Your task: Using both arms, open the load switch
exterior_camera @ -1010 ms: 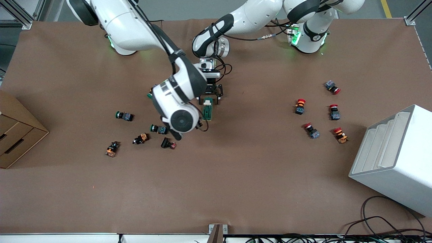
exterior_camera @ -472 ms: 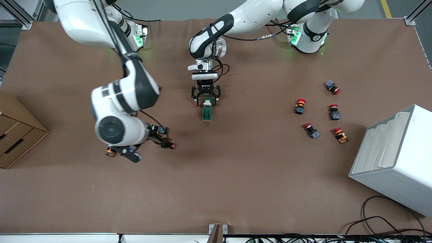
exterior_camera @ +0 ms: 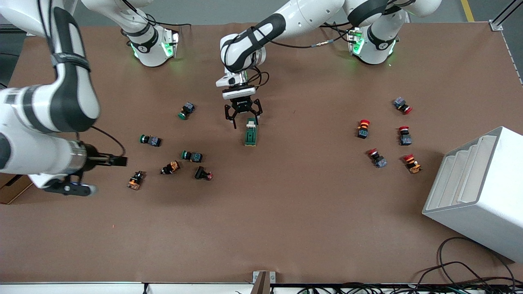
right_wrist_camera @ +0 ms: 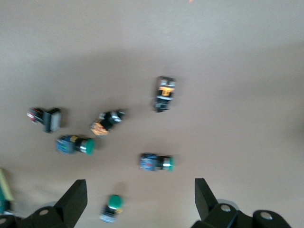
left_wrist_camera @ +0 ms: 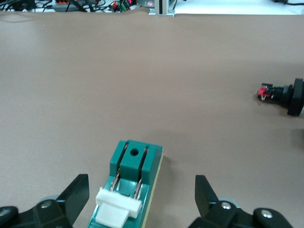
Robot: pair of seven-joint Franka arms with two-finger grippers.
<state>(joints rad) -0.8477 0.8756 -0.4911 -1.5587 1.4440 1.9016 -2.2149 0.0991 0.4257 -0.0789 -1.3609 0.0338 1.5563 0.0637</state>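
Green and lying flat mid-table, the load switch (exterior_camera: 250, 132) points its white toggle (exterior_camera: 250, 121) toward my bases. My left gripper (exterior_camera: 242, 117) hangs over that toggle end, fingers (left_wrist_camera: 76, 194) spread wide and gripping nothing. My right gripper (exterior_camera: 116, 161) is pulled up toward my right arm's end of the table, above the scattered push buttons (right_wrist_camera: 156, 162), fingers likewise apart and empty.

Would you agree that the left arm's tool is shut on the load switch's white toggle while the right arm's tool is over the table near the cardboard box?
Not quite. The left tool is open, its fingers apart on either side of the load switch, not gripping the white toggle; the left wrist view shows the gaps. The right tool is indeed over the table near the cardboard box.
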